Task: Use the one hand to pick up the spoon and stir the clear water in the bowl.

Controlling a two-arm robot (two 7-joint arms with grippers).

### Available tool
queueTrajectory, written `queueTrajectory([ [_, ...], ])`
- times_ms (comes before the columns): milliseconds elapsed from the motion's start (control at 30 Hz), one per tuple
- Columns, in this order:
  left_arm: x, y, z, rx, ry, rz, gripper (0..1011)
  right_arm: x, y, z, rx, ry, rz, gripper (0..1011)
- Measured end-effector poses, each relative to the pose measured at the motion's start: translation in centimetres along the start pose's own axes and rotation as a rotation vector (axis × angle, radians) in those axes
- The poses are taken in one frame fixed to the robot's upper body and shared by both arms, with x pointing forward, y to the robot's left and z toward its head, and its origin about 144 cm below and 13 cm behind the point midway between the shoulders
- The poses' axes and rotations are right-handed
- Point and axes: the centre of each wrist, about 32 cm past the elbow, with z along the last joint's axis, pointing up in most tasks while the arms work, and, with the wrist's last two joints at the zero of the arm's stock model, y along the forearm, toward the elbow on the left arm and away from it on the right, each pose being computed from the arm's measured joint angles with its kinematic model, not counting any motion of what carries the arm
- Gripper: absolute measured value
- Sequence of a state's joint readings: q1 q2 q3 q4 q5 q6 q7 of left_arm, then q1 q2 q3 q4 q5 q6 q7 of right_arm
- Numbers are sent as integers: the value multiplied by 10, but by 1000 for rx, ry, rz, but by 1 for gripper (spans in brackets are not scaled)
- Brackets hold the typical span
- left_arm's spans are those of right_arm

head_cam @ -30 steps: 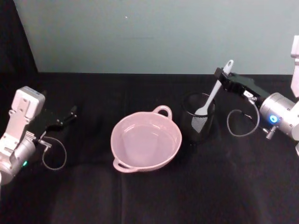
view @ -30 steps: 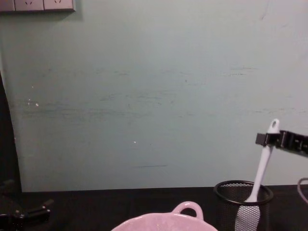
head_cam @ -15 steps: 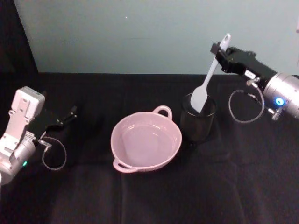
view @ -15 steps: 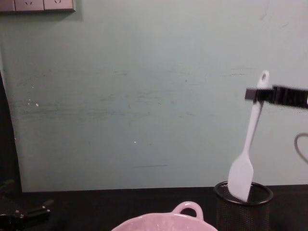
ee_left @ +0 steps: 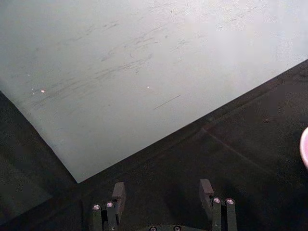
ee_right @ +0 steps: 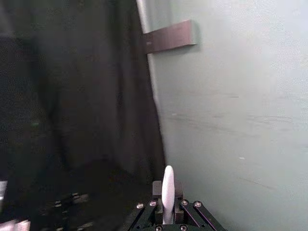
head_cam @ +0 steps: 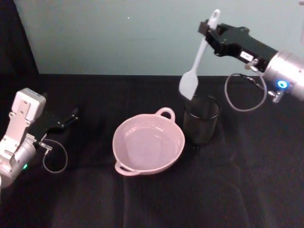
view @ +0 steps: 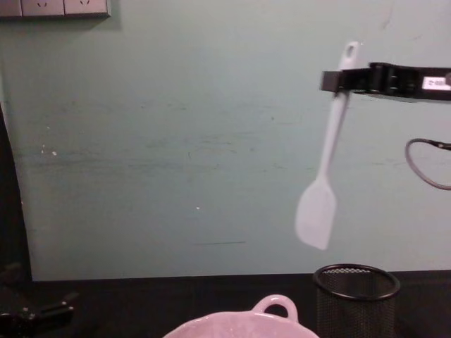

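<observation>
The right gripper (head_cam: pixel 207 29) has its jaws clamped on the spoon (head_cam: pixel 195 64) near the handle's top. The blade hangs free above the mesh cup (head_cam: pixel 201 121). I'd swing it left over the bowl (head_cam: pixel 117 142), then lower it mid-water, away from the rim and loop handle. There's plenty of open tabletop (head_cam: pixel 228 190) all round. The left gripper (head_cam: pixel 70 117) is parked far left, jaws apart and empty.

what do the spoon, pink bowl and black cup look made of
Spoon in the right gripper: matte white, one smooth piece, likely plastic or silicone. Bowl: glossy pale pink with rim highlights, ceramic or melamine, can't tell which. Cup: black see-through wire mesh, probably metal. Left gripper parked at left.
</observation>
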State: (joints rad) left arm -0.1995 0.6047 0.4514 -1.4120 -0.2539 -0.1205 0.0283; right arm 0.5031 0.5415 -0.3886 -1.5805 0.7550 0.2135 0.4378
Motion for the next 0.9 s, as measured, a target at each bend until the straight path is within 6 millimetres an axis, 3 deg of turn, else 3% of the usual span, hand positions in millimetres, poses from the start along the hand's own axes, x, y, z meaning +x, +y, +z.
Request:
queueTrajectory([
  [233, 0, 0, 0, 0, 0, 0, 1011, -12, 15, -5, -15, 0, 124, 121],
  [433, 0, 0, 0, 0, 0, 0, 1011, -22, 24, -21, -23, -49, 193, 121],
  [900, 0, 0, 0, 0, 0, 0, 1011, -22, 34, -90, -28, -142, 279, 121],
])
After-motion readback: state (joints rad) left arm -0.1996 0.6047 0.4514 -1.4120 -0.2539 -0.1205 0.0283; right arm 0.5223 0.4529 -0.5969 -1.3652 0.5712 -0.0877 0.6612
